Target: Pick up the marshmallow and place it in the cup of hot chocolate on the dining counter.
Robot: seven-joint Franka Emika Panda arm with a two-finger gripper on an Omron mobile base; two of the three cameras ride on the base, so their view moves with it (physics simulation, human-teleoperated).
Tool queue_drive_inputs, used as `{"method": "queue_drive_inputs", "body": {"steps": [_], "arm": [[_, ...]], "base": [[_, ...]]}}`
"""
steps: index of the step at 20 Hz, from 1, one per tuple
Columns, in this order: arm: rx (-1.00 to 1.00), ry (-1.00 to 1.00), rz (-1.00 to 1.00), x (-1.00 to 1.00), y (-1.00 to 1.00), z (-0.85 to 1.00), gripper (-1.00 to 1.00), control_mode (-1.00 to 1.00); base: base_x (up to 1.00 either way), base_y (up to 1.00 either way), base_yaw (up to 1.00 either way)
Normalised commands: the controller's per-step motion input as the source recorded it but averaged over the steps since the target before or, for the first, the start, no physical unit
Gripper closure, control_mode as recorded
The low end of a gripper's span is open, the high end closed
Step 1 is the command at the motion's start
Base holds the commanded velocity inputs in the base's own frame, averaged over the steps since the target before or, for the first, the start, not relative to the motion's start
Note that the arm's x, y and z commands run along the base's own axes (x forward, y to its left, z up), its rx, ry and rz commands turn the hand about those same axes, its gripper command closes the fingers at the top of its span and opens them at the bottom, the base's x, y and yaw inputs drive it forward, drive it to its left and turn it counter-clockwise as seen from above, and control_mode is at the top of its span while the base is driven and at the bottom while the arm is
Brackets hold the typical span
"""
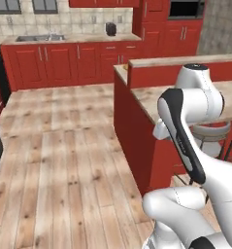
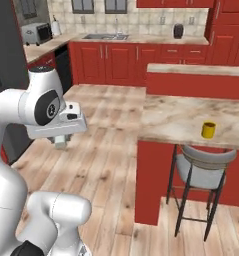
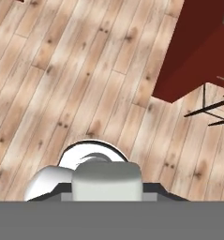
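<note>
The marshmallow (image 3: 107, 180) sits at the bottom centre of the hand view as a pale, off-white block with softly rounded top corners and a smooth, unmarked face. It is pinched between the 2 dark finger tips of the gripper (image 2: 60, 144), whose jaws are drawn in narrow against its sides. Behind it in that view lie slanting wooden floor planks (image 3: 62, 84), with a red corner of the counter base at the upper right. In the right base view the gripper hangs at the left centre of the frame, pointing down over the floor, well apart from the dining counter (image 2: 171, 117). That counter spreads across the right half of the frame as a beige-brown marbled slab on a red base. The cup of hot chocolate (image 2: 208, 130) stands upright near the counter's front edge at right centre. It is a small, plain yellow cylinder, and its contents are too small to make out. A grey-seated stool (image 2: 203, 167) on thin dark legs stands below the cup. In the left base view the counter (image 1: 149, 99) shows at right centre, partly behind the white arm. Red cabinets line the far wall, with a sink (image 2: 106, 36) and a small dark appliance (image 2: 178, 31) on their worktop. Any lettering on these is too small to read.
</note>
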Motion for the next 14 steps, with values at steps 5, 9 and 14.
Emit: {"method": "queue_drive_inputs", "body": {"steps": [5,9,14], "arm": [[0.0,0.0,0.0,0.0,0.0,0.0,1.0,1.0],[0.0,0.0,0.0,0.0,0.0,0.0,1.0,1.0],[0.0,0.0,0.0,0.0,0.0,0.0,1.0,1.0]], "base": [[0.29,-1.0,0.27],[0.45,-1.0,0.15],[0.29,-1.0,0.05]]}}
